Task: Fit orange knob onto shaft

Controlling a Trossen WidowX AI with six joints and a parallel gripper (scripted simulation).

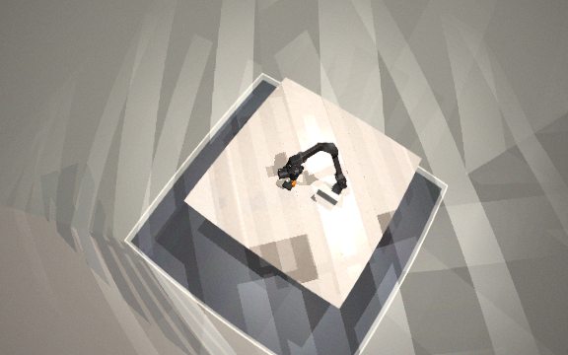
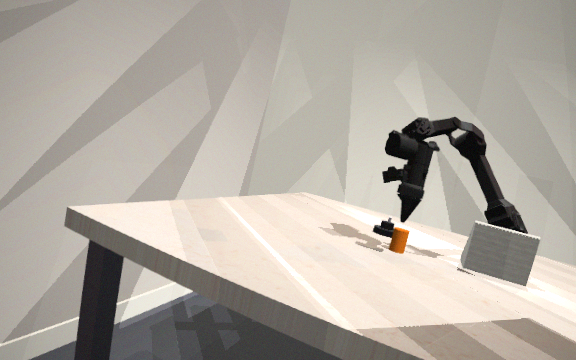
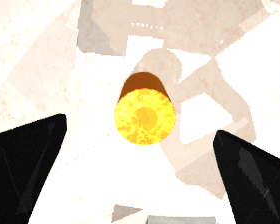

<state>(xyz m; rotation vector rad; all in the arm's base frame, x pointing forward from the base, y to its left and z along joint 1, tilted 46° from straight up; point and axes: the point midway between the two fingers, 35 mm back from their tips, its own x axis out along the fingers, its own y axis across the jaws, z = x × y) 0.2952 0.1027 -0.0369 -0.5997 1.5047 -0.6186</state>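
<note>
The orange knob [image 1: 294,183] [image 2: 399,240] [image 3: 145,82] stands about upright on the table, released. In the exterior view it is just right of and nearer the camera than the dark round pedestal [image 2: 382,230]. The pedestal's short silver shaft [image 2: 389,220] stands bare; its flat side is too small to make out. My gripper [image 2: 404,220] [image 3: 142,130] is open and empty, pointing down a little above the knob, with its fingers wide on either side of it in the wrist view. The knob's top shows a faint darker round patch; its underside is hidden.
A grey-white block [image 2: 500,254] [image 1: 327,194] is by the arm's base. The table [image 1: 264,128] [image 2: 248,260] has strong light stripes and shadows. Its edge [image 2: 208,285] drops away toward the exterior camera.
</note>
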